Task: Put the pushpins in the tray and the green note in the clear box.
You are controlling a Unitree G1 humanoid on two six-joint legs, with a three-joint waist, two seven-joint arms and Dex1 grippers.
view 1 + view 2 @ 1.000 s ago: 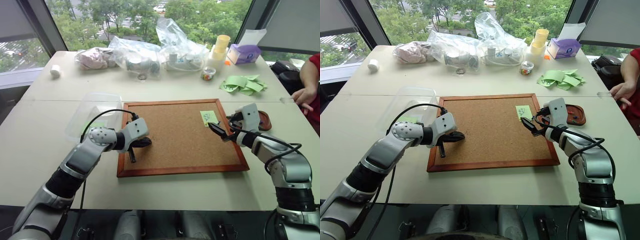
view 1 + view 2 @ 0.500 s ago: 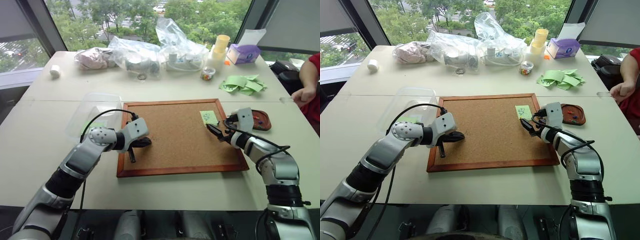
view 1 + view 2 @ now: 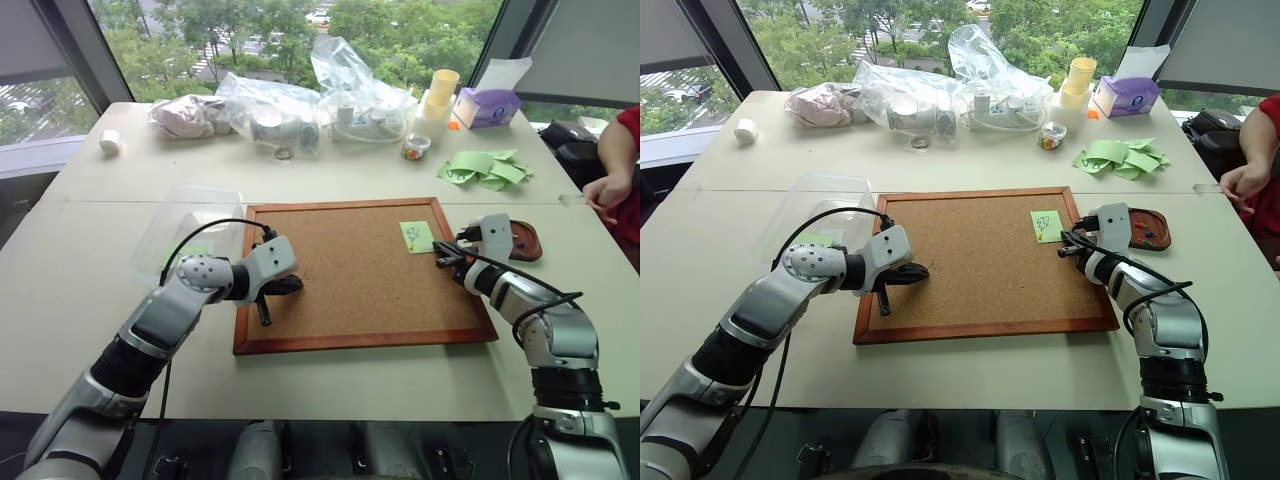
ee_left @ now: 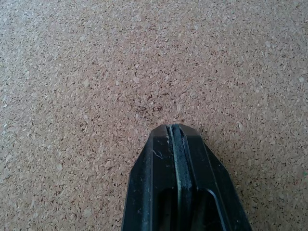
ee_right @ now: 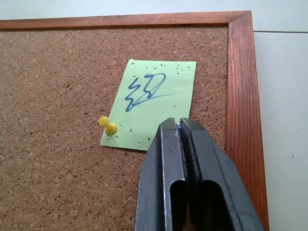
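On my far left I see the shallow clear plastic box (image 3: 190, 222) with rounded corners sitting on the pale table (image 3: 90, 260), its near edge just beside the left rim of the big wood-framed cork board (image 3: 350, 270). My left gripper (image 3: 285, 285) hangs over the left part of that board with its two black fingers (image 4: 166, 159) pressed together on nothing, bare cork under them in the left wrist view. Moving right across the board, the small square light-green paper note (image 5: 151, 101) with blue scribble lies flat near the board's far right corner, apart from the frame, and a yellow pushpin (image 5: 108, 126) stands at one of its corners. My right gripper (image 5: 179, 126) has its tip at the note's near edge, fingers drawn tight together; a speck of blue shows right at the tips, and I cannot tell for sure whether it is clamped or only touched. Just past the board's right rim sits the small oval dark reddish-brown wooden tray (image 3: 527, 240), with tiny coloured bits inside that I cannot make out. At the far right edge a person's hand (image 3: 603, 190) rests on the table
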